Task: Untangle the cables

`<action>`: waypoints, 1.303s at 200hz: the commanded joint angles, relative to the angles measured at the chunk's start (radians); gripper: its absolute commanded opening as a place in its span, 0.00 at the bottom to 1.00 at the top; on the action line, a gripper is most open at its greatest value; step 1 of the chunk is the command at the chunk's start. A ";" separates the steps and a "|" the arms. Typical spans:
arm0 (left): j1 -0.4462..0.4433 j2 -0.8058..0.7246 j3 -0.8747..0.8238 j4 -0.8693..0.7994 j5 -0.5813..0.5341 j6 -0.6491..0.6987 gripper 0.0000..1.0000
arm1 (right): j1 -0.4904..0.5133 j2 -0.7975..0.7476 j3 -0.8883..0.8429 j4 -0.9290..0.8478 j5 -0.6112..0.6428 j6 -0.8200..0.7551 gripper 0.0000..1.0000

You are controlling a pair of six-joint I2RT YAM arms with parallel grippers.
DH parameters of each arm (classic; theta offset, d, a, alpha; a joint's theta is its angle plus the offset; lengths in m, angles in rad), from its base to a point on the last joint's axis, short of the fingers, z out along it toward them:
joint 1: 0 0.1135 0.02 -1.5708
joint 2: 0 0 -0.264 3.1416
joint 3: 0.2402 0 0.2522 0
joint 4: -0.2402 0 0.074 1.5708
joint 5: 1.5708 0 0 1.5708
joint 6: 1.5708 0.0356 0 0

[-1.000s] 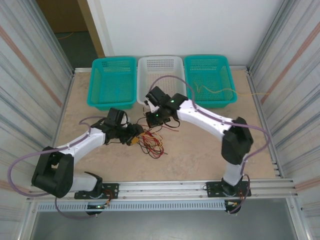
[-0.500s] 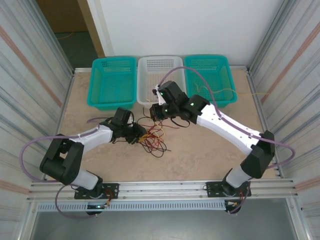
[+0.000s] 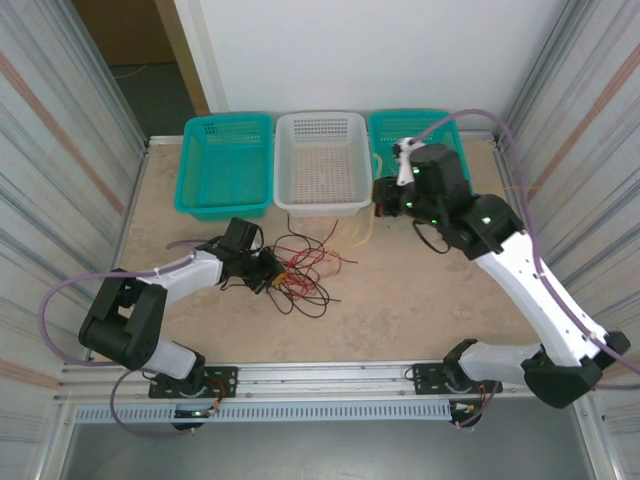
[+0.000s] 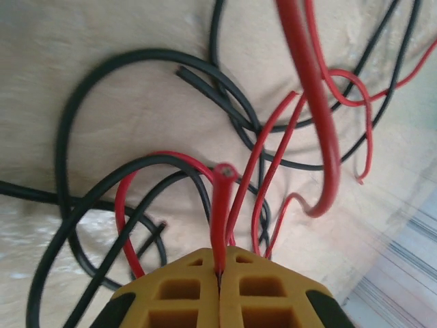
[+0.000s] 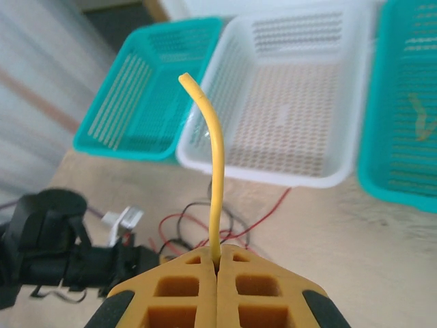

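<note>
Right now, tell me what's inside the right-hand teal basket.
A pale yellow cable lies on its floor. From above, the right arm covers much of the basket, so the rest is hidden.

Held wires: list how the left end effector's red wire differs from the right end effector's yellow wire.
The red wire shows a short straight stub past the grip; the yellow wire a longer, curved one. The red wire's end sits over the tangle; the yellow wire's end is away from it. Both are pinched: left end effector and right end effector are shut.
</note>
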 commanded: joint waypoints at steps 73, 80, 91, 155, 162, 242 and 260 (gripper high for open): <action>0.006 -0.044 0.050 -0.180 -0.134 0.075 0.00 | -0.176 -0.129 -0.005 -0.020 -0.100 0.003 0.00; 0.005 -0.049 0.065 -0.189 -0.134 0.090 0.00 | -0.176 -0.128 -0.012 -0.012 -0.121 0.004 0.00; 0.000 -0.068 0.091 -0.199 -0.129 0.113 0.11 | -0.175 -0.123 -0.023 0.003 -0.166 0.006 0.00; -0.040 -0.253 0.216 -0.053 -0.032 0.210 0.68 | -0.044 -0.027 -0.026 0.051 -0.234 -0.023 0.00; -0.043 -0.263 0.227 -0.033 -0.018 0.219 0.69 | -0.025 -0.012 -0.024 0.059 -0.232 -0.025 0.00; -0.082 -0.218 0.142 0.296 0.160 -0.029 0.67 | 0.087 0.113 -0.012 0.130 -0.216 -0.030 0.00; -0.089 -0.221 0.115 0.289 0.156 -0.065 0.67 | 0.087 0.124 -0.015 0.136 -0.211 -0.029 0.00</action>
